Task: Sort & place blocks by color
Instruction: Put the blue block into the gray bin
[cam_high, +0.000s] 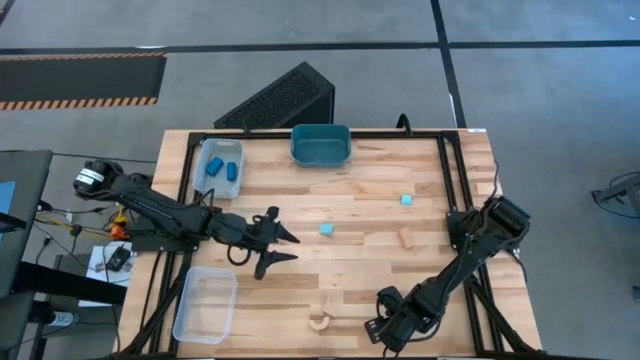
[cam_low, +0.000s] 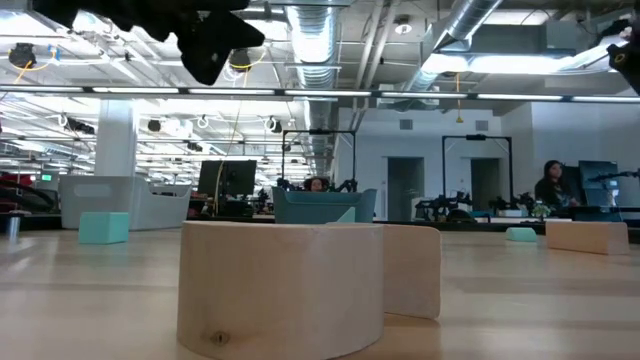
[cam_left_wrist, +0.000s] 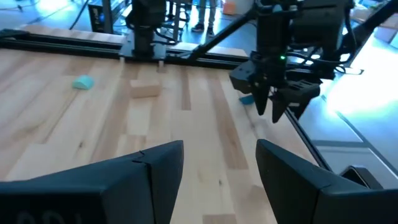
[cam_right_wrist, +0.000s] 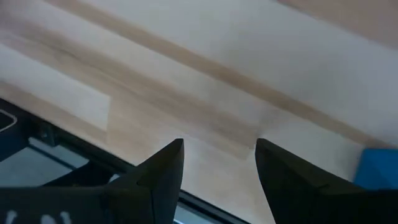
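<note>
My left gripper (cam_high: 284, 245) (cam_left_wrist: 219, 167) hovers open above the table's middle-left, just left of a pale cyan block (cam_high: 326, 229) (cam_left_wrist: 82, 82). A second cyan block (cam_high: 406, 199) and a tan wooden block (cam_high: 407, 237) (cam_left_wrist: 144, 89) lie flat farther right. The wooden arch (cam_high: 319, 320) (cam_low: 280, 285) lies flat at the near edge. My right gripper (cam_high: 384, 328) (cam_right_wrist: 219, 163) is open, pointing down close over the near edge, with a darker blue block (cam_right_wrist: 378, 167) (cam_left_wrist: 247, 99) on the table just beside it. Darker blue blocks (cam_high: 220, 166) lie in the far clear tray.
A teal tub (cam_high: 320, 145) sits at the far edge's middle. The far clear tray (cam_high: 207, 150) is at the far left and another clear tray (cam_high: 205, 303) sits at the near left. Black rails (cam_high: 448, 170) frame the table. Bare wood lies between the two arms.
</note>
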